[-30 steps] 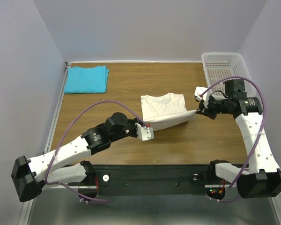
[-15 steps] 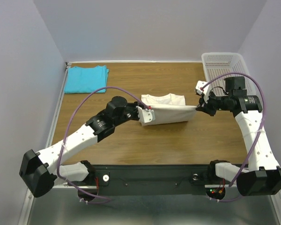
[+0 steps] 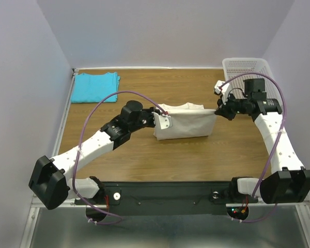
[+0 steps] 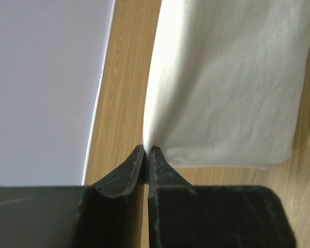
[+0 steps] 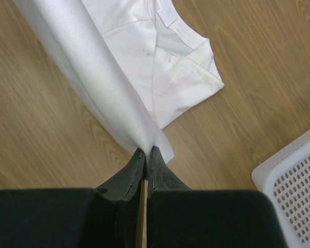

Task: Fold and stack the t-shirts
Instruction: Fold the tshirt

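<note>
Left jaws pinched tight on one corner of the large cream cotton t-shirt (image 3: 188, 124), right jaws clamped on the opposite corner, and the gathered edge runs taut between the two, up off the brown wooden counter (image 3: 144, 155). Ahead of the right jaws the collar end lies flat on the wood. The white perforated plastic basket (image 3: 245, 70) sits near the right jaws; the folded turquoise cotton t-shirt (image 3: 95, 87) lies well apart from the left jaws, in the far corner
</note>
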### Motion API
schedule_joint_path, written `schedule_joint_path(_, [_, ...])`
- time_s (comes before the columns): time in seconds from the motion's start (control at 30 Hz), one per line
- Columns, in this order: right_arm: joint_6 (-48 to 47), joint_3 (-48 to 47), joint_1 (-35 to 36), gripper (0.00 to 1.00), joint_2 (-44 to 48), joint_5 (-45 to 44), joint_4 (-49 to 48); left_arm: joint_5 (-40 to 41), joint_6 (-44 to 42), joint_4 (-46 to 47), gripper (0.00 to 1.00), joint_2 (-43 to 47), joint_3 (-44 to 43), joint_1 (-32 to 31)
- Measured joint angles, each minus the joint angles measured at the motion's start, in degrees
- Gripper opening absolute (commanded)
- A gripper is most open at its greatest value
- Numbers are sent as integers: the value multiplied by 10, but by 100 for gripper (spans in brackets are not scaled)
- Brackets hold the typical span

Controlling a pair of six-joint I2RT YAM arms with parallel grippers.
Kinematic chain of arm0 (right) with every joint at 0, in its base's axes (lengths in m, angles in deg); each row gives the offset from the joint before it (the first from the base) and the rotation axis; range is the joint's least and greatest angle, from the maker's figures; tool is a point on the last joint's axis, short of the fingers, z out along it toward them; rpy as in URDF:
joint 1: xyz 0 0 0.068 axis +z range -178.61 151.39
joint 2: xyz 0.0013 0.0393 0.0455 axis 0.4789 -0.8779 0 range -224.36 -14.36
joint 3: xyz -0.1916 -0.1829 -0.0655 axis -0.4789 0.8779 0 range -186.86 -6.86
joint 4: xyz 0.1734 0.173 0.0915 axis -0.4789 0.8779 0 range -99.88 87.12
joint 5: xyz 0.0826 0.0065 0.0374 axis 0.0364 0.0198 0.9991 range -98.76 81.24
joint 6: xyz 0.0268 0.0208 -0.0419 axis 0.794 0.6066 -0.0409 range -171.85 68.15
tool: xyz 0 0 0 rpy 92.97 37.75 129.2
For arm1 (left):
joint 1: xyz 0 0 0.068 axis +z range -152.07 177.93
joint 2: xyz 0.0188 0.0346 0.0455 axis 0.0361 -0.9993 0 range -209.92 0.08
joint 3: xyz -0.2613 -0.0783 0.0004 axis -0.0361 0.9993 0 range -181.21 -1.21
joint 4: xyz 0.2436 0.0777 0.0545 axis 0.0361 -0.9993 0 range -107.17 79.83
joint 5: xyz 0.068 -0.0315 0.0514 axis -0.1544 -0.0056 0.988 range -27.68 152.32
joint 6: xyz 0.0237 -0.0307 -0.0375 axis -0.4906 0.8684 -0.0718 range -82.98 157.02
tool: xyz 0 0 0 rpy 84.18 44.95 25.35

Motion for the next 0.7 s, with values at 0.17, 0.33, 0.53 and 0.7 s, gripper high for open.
schedule_joint_path(0.17, [13,0,0,1,-27,-1,-28,-1,-5,12,0,-14,-5,10])
schedule_joint_path(0.33, [24,-1,0,1,-43,-7,-50,-1,-7,29,0,-42,-17,20])
schedule_joint_path(0.53, [36,-15,0,1,-58,-13,-68,0,-9,50,0,-70,-33,30])
schedule_joint_path(0.7, [43,-33,0,1,-82,-17,-87,0,-9,64,0,-92,-48,38])
